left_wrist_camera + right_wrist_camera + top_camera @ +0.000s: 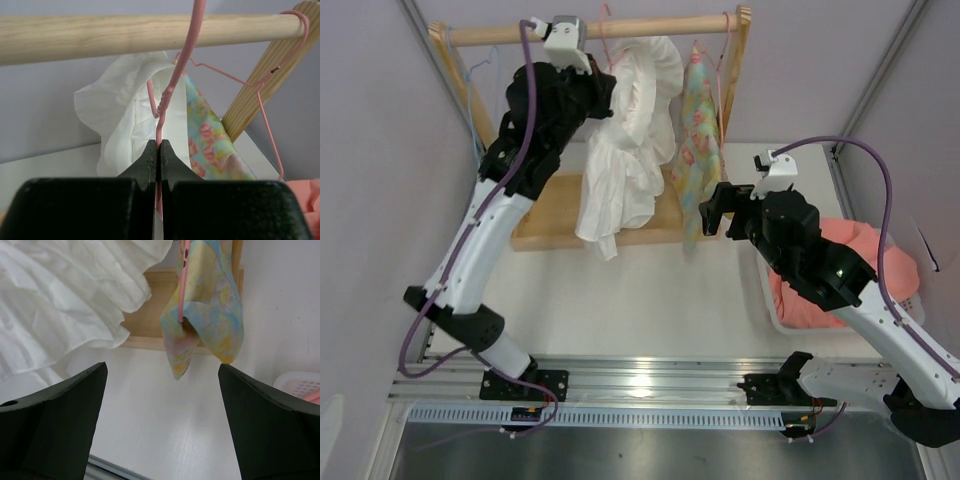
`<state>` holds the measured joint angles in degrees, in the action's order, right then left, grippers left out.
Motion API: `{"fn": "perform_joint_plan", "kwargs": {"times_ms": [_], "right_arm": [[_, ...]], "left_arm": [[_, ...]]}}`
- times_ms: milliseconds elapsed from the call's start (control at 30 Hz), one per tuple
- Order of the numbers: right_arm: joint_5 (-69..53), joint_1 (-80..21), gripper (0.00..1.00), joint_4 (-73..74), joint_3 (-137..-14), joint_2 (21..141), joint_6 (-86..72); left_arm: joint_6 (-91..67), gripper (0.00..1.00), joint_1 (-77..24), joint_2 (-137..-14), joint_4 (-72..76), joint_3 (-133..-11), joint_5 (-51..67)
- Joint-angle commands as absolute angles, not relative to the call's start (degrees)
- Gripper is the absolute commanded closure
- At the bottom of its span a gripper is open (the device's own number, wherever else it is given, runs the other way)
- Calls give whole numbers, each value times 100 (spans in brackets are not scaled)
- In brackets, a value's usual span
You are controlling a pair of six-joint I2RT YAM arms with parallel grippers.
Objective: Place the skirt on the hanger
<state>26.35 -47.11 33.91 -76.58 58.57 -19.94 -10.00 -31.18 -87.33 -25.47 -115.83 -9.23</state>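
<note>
White pleated thin-fabric skirt: hangs bunched around the hanger under the rail, long axis vertical; its lower end drops past the front edge of the wooden base board.
Thin pink wire hanger: twisted neck upright, stem rising in front of the rail; the top of the hook is cut off in the left wrist view; its shoulders are hidden in the skirt's folds.
Left hand: jaws pressed together on the hanger's wire, just below the twist.
Right hand: jaws spread wide, holding nothing, above the white worktop.
Round wooden rail: horizontal, at the rack's top.
Pastel floral garment: hangs just right of the skirt on a second pink hanger.
Salmon-pink cloth: heaped at the worktop's right side.
</note>
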Motion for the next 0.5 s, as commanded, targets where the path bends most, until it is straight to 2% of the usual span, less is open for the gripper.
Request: {"fn": "perform_joint_plan", "kwargs": {"times_ms": [0,333,467], "right_arm": [[2830,-4693,1,3392,-7559,5713,-2022],[3014,-4685,1,3498,-7497,5528,-1582],[3085,-4685,1,3472,-7418,5441,-1494]], "left_arm": [[-853,100,-3269,-9481,-1819,-12695,-931],[-738,100,-3533,-10827,-1291,-13771,-1415],[-774,100,-3665,-11091,-1257,-13773,-1354]]}}
